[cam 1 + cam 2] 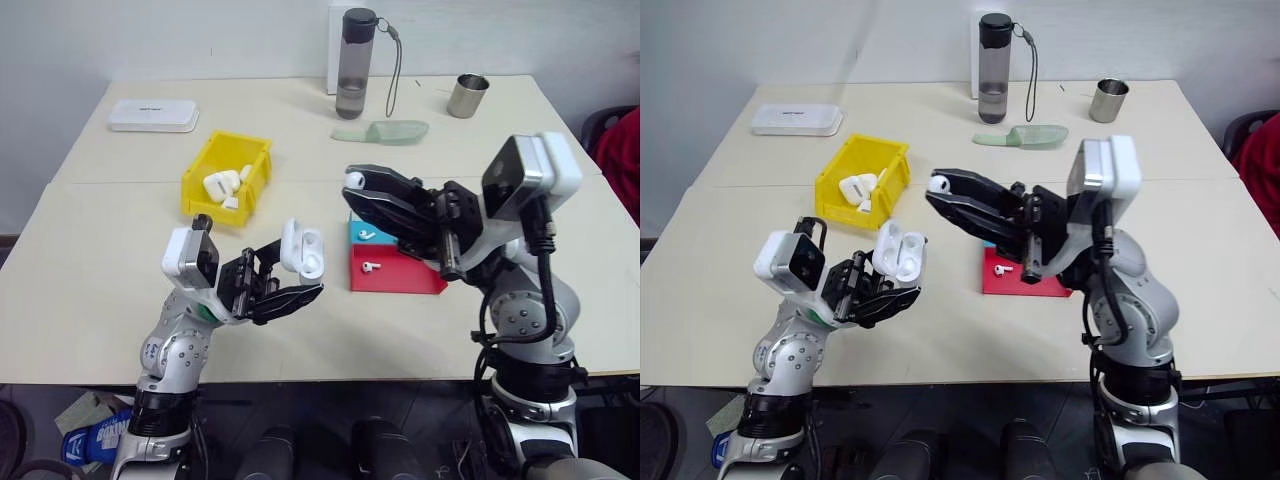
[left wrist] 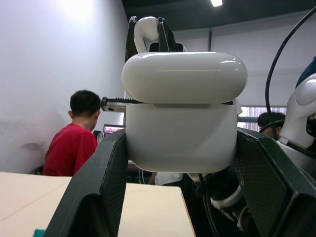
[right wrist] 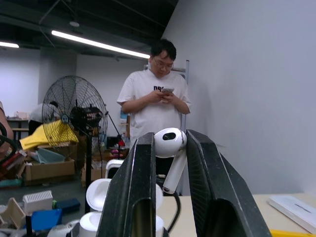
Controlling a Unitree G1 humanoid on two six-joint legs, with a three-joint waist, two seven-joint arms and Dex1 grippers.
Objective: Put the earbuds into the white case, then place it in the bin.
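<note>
Mid-task, nothing finished yet. Upper left of frame: flat white box (image 1: 153,115) on the table (image 1: 90,290), not part of the job. Right of it, upper-left-centre, the yellow bin (image 1: 226,177) already holds a few white cases and buds, prob. from other rounds; this round's case isn't in it. Lower left-centre: left hand (image 1: 285,285) is clamped on the white case (image 1: 302,250), held up off the table w/ lid flipped open and cavity facing the other arm; left wrist view shows the case body squeezed between both fingers. Centre: right hand (image 1: 352,186) pinches one earbud (image 1: 354,179) at its fingertips, raised and aimed toward the open case, near but still apart from it. Just below/right of that, a 2nd earbud (image 1: 366,235) lies in the blue tray (image 1: 358,229) and another (image 1: 371,267) in the red tray (image 1: 412,276), both untouched. Left to do, by my read: seat the held bud, fetch and seat its mate, shut lid, then drop the case in the bin at upper left.
</note>
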